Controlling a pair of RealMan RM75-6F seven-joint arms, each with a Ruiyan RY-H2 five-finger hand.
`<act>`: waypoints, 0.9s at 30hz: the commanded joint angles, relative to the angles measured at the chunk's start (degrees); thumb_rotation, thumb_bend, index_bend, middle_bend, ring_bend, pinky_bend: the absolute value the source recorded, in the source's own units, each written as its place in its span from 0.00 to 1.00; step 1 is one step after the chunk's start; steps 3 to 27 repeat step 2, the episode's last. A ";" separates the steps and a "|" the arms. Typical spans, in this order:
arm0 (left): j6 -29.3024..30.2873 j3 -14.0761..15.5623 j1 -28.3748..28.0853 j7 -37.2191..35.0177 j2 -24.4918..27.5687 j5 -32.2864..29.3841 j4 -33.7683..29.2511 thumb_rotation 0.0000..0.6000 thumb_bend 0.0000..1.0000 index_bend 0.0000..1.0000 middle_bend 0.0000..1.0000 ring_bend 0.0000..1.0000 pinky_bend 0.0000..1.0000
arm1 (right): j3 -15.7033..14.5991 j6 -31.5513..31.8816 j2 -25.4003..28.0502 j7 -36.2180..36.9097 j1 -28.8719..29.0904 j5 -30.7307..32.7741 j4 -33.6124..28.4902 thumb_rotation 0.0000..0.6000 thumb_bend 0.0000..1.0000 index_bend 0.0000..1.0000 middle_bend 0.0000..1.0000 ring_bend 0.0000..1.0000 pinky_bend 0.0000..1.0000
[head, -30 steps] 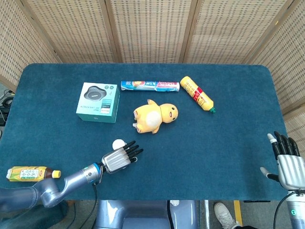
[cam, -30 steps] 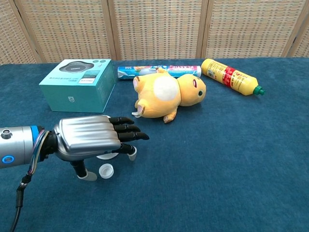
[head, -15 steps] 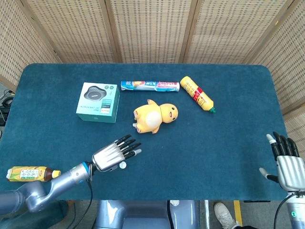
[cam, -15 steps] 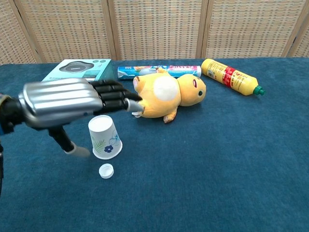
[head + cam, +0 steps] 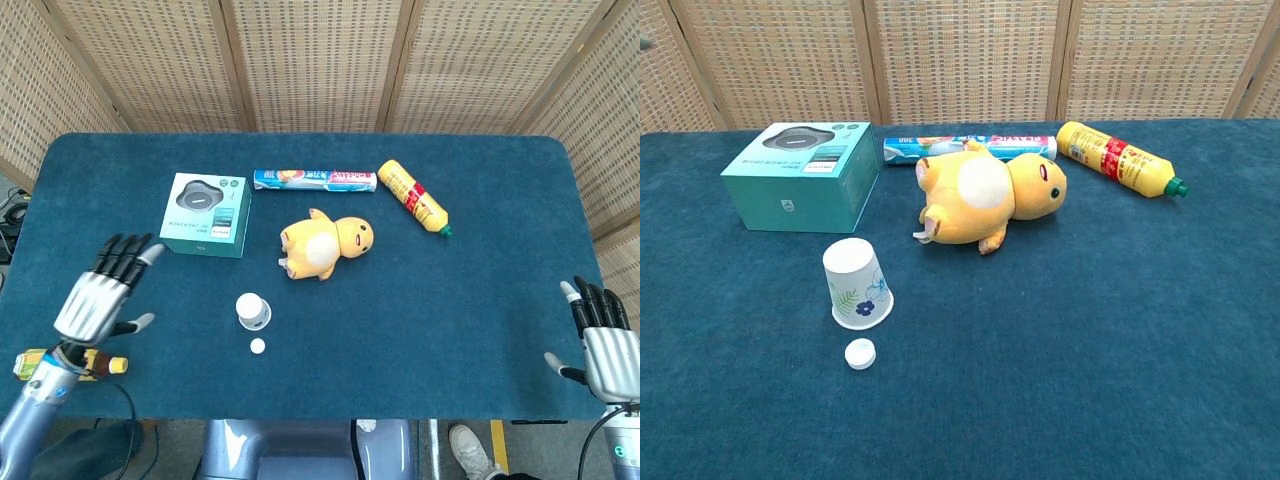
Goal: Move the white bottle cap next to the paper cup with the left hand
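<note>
The white bottle cap (image 5: pixel 860 354) is lying flat on the worktop (image 5: pixel 480 300) just in front of the paper cup (image 5: pixel 857 285), which is standing upside down – close beside it but apparently not touching. Judged from this layout, the placement is done. The left hand (image 5: pixel 100 295) is hovering near the worktop's left edge, well apart from both items, fingers (image 5: pixel 125 250) spread and holding nothing. The right hand (image 5: pixel 603 345) is sitting off the near right corner – fingers extended, slightly apart, also holding nothing.
</note>
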 commanded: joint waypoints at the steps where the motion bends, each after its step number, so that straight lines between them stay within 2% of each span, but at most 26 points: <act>1: 6.12 -0.01 7.59 -1.52 1.38 -6.60 -1.61 1.00 0.13 0.00 0.00 0.00 0.00 | 0.01 -0.05 -0.04 -0.08 0.00 0.08 0.09 1.00 0.00 0.06 0.00 0.00 0.00; 27: 6.61 0.22 8.76 -2.13 1.55 -7.37 -1.69 1.00 0.13 0.00 0.00 0.00 0.00 | 0.00 -0.07 -0.04 -0.03 0.00 0.08 0.12 1.00 0.00 0.06 0.00 0.00 0.00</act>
